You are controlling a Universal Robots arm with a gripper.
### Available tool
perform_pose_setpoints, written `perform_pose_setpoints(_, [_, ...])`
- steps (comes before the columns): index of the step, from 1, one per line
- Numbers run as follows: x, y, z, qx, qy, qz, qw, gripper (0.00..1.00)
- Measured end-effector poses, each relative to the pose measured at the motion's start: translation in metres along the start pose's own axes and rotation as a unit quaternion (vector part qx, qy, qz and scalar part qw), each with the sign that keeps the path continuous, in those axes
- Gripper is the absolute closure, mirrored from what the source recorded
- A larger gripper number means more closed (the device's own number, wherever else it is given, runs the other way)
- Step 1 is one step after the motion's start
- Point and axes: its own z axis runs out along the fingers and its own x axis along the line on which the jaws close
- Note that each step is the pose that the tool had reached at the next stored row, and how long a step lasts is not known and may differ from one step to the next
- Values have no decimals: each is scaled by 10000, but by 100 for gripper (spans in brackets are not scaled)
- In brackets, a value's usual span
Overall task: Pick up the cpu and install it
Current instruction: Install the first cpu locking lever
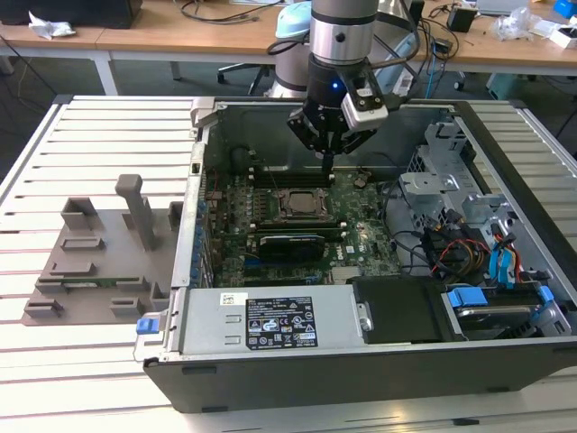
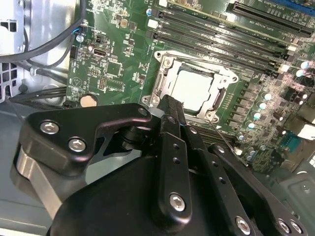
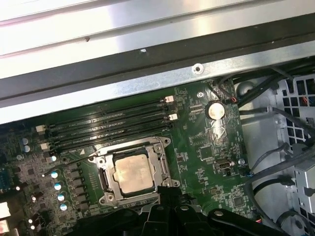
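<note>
- The open computer case (image 1: 379, 361) fills the centre and right of the exterior view, beside the grey fixture (image 1: 99, 257) at left.
- Its motherboard (image 1: 356, 239) has open room above.
- The gripper (image 1: 329, 162) hangs at upper centre, fingers (image 2: 170, 113) pinched together, holding nothing.
- The cpu (image 2: 192, 89) sits inside the socket frame (image 3: 165, 164), seen in both wrist views.

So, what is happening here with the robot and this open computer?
The arm's gripper hangs inside the open computer case, just above the motherboard. The cpu already lies in the socket frame, its silvery lid showing in both wrist views. The gripper holds nothing and sits right beside the socket.
</note>
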Motion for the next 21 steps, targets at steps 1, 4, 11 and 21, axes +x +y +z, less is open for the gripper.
perform_pose_setpoints(1, [0,0,0,-1,-2,-23,10000,89])
perform_pose_setpoints(4, [0,0,0,-8,-10,-138,9999,89])
perform_pose_setpoints(11, [0,0,0,-22,-24,-351,9994,89])
perform_pose_setpoints(21, [0,0,0,-39,-45,-646,9979,89])
